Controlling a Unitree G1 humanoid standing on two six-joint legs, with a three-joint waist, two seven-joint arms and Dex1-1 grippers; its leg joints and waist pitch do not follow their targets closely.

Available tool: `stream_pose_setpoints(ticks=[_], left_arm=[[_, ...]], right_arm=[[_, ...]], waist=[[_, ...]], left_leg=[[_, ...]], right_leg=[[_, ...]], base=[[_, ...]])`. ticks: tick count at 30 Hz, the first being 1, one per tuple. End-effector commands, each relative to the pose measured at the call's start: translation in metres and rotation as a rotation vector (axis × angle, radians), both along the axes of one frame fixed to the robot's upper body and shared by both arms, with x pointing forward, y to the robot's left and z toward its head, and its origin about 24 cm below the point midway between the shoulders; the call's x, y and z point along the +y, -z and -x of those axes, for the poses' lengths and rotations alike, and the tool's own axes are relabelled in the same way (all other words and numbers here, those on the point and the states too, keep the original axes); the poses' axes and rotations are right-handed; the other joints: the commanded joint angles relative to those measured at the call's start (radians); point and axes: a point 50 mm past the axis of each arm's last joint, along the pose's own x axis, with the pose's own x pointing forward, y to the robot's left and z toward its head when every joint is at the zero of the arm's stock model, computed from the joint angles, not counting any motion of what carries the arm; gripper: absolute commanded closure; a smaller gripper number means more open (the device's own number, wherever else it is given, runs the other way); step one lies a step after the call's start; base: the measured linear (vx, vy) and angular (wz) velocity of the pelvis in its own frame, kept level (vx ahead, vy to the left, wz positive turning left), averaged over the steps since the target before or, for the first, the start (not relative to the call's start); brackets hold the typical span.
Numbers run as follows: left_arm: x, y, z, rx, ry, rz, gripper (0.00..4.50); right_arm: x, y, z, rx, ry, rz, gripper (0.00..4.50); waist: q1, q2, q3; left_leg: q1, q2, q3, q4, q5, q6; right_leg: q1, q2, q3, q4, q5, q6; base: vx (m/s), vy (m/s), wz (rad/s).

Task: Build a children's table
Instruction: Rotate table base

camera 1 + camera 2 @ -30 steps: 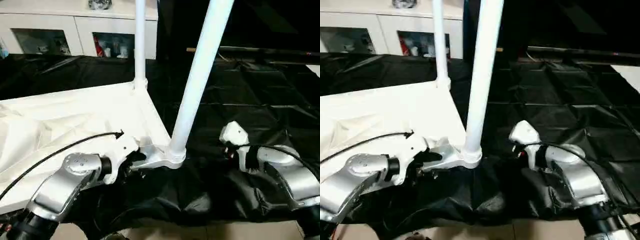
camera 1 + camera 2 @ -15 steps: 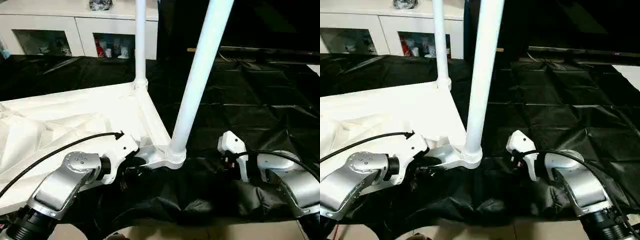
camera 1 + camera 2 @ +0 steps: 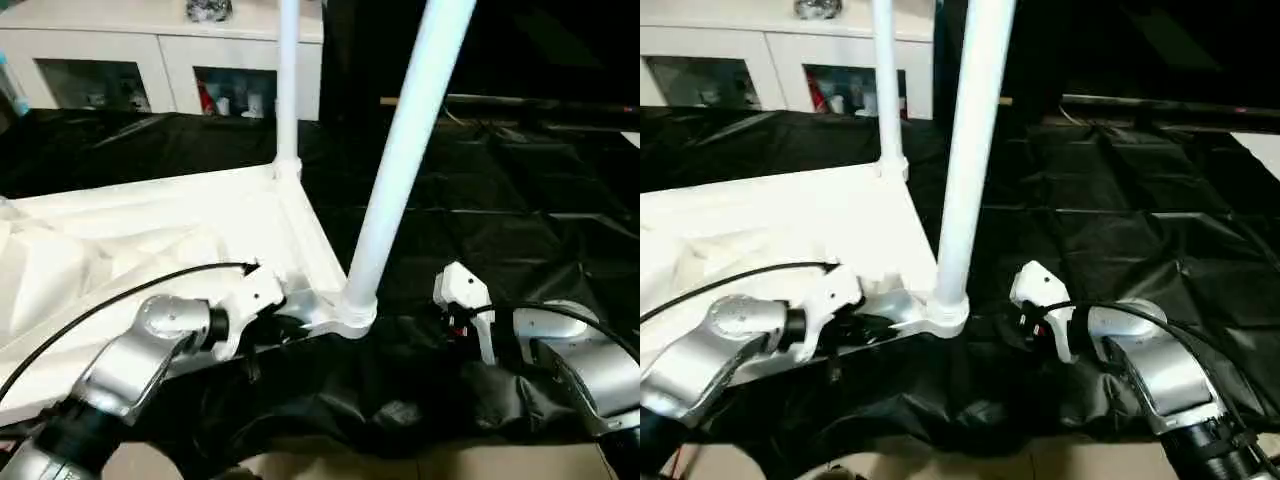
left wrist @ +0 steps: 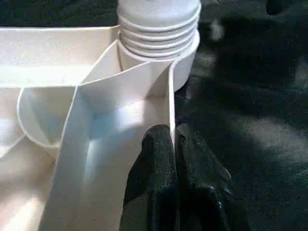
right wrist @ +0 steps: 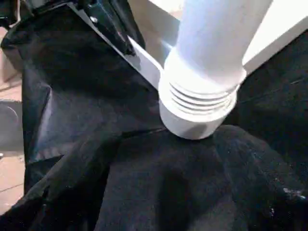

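Because the white plastic rectangular table top [image 3: 170,225] lies upside down on the black sheeting [image 3: 520,230], ribbed underside up, its thin moulded walls are what offer a hold. The left end effector [image 4: 174,180] has its two black fingers [image 4: 151,173] pinched shut on the thin side wall of the top, one finger inside and one outside, just beside the near corner socket [image 3: 347,312]. Two long white tube legs are seated: the near leg [image 3: 405,150] leans a little toward the robot's right out of that socket, and the far leg [image 3: 288,80] stands straight in the far corner socket [image 3: 287,168]. The top looks light, stiff across the ribs but likely to flex at the edge, and smooth enough to slip under a narrow pinch; a wall close to a socket, where the plastic is thickest, seems the better hold. The legs look light, rigid and slick, and a long lever on the socket if knocked. The right end effector [image 3: 452,318] sits low on the sheeting near the socket, clear of it; whether its fingers are apart I cannot tell from here, and it holds nothing visible. The sheeting is bunched in folds [image 5: 144,187] right against the socket and could snag a finger or drag with the top. A white glass-door cabinet [image 3: 160,70] stands well behind, out of the way.
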Motion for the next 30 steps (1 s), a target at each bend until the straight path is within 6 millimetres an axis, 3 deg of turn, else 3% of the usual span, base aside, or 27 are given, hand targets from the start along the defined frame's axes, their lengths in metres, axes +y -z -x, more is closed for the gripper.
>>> stream_pose_setpoints(ticks=[1, 3, 6, 7, 9, 12, 15, 16, 18, 23, 24, 26, 30], left_arm=[[-0.014, -0.011, -0.01, -0.085, 0.102, 0.032, 4.45], [-0.02, -0.016, -0.014, -0.122, 0.144, 0.055, 4.45], [-0.026, -0.018, -0.015, -0.148, 0.205, 0.073, 4.45], [-0.03, -0.018, -0.016, -0.168, 0.261, 0.086, 4.45], [-0.032, -0.019, -0.016, -0.186, 0.299, 0.093, 4.45], [-0.033, -0.016, -0.016, -0.196, 0.33, 0.086, 4.45], [-0.032, -0.014, -0.018, -0.201, 0.346, 0.089, 4.45], [-0.031, -0.014, -0.019, -0.204, 0.35, 0.091, 4.45], [-0.03, -0.014, -0.021, -0.213, 0.33, 0.091, 4.45], [-0.018, -0.007, -0.033, -0.226, 0.215, 0.041, 4.45], [-0.016, -0.007, -0.033, -0.22, 0.199, 0.049, 4.05], [-0.013, -0.009, -0.033, -0.236, 0.174, 0.069, 3.93], [-0.01, -0.016, -0.029, -0.217, 0.079, 0.198, 3.56]], right_arm=[[-0.002, -0.004, 0.0, -0.015, 0.002, 0.004, 0.9], [-0.003, -0.004, 0.001, -0.016, 0.005, 0.006, 0.9], [-0.003, -0.004, 0.001, -0.017, 0.008, 0.006, 0.9], [-0.003, -0.004, 0.001, -0.019, 0.01, 0.005, 0.9], [-0.003, -0.004, 0.001, -0.019, 0.012, 0.004, 0.9], [-0.002, -0.003, 0.001, -0.021, 0.017, 0.003, 0.9], [-0.002, -0.003, 0.002, -0.021, 0.019, 0.003, 0.9], [-0.002, -0.003, 0.002, -0.021, 0.021, 0.003, 0.9], [-0.003, -0.003, 0.002, -0.021, 0.023, 0.004, 0.9], [-0.001, -0.003, 0.001, -0.022, 0.026, 0.003, 0.9], [-0.001, -0.003, 0.0, -0.022, 0.026, 0.002, 0.9], [0.0, -0.002, 0.0, -0.023, 0.026, 0.001, 0.9], [0.001, -0.002, 0.001, -0.023, 0.029, -0.002, 0.9]], waist=[[0.002, 0.01, -0.055], [0.011, 0.008, -0.057], [0.015, 0.005, -0.057], [0.016, 0.015, -0.058], [0.021, 0.009, -0.059], [0.034, 0.013, -0.062], [0.034, 0.013, -0.062], [0.035, 0.028, -0.063], [0.033, 0.018, -0.062], [0.034, 0.018, -0.06], [0.035, 0.017, -0.061], [0.032, 0.01, -0.06], [0.027, 0.013, -0.059]], left_leg=[[0.014, 0.013, -0.001, -0.069, -0.328, -0.002], [0.021, 0.015, 0.002, -0.066, -0.334, -0.006], [0.012, 0.016, -0.001, -0.07, -0.321, -0.007], [0.016, 0.016, 0.0, -0.069, -0.329, -0.01], [0.015, 0.014, 0.001, -0.067, -0.32, -0.005], [0.013, 0.019, 0.001, -0.066, -0.286, -0.004], [0.01, 0.018, 0.001, -0.067, -0.274, -0.005], [0.012, 0.018, 0.0, -0.066, -0.28, -0.008], [0.011, 0.017, 0.001, -0.066, -0.287, -0.006], [0.013, 0.016, 0.003, -0.065, -0.288, -0.004], [0.012, 0.016, 0.003, -0.066, -0.288, -0.004], [0.01, 0.017, 0.001, -0.067, -0.296, -0.004], [0.006, 0.02, 0.0, -0.068, -0.29, -0.005]], right_leg=[[0.037, -0.038, 0.036, -0.093, -0.351, -0.133], [0.032, -0.038, 0.038, -0.093, -0.346, -0.135], [0.04, -0.041, 0.036, -0.089, -0.337, -0.137], [0.037, -0.041, 0.036, -0.093, -0.342, -0.135], [0.039, -0.041, 0.037, -0.092, -0.329, -0.136], [0.041, -0.045, 0.038, -0.083, -0.295, -0.145], [0.044, -0.043, 0.037, -0.078, -0.26, -0.155], [0.043, -0.045, 0.038, -0.077, -0.259, -0.159], [0.045, -0.044, 0.037, -0.079, -0.263, -0.159], [0.043, -0.044, 0.038, -0.084, -0.31, -0.142], [0.044, -0.046, 0.037, -0.085, -0.319, -0.14], [0.043, -0.048, 0.036, -0.087, -0.35, -0.131], [0.044, -0.048, 0.035, -0.081, -0.322, -0.153]], base=[[0.0, 0.0, 0.0], [0.0, 0.0, 0.0], [0.0, 0.0, 0.0], [0.0, 0.0, 0.0], [0.0, 0.0, 0.0], [0.0, 0.0, 0.0], [0.0, 0.0, 0.0], [0.0, 0.0, 0.0], [0.0, 0.0, 0.0], [0.0, 0.0, 0.0], [0.0, 0.0, 0.0], [0.0, 0.0, 0.0], [0.0, 0.0, 0.0]])
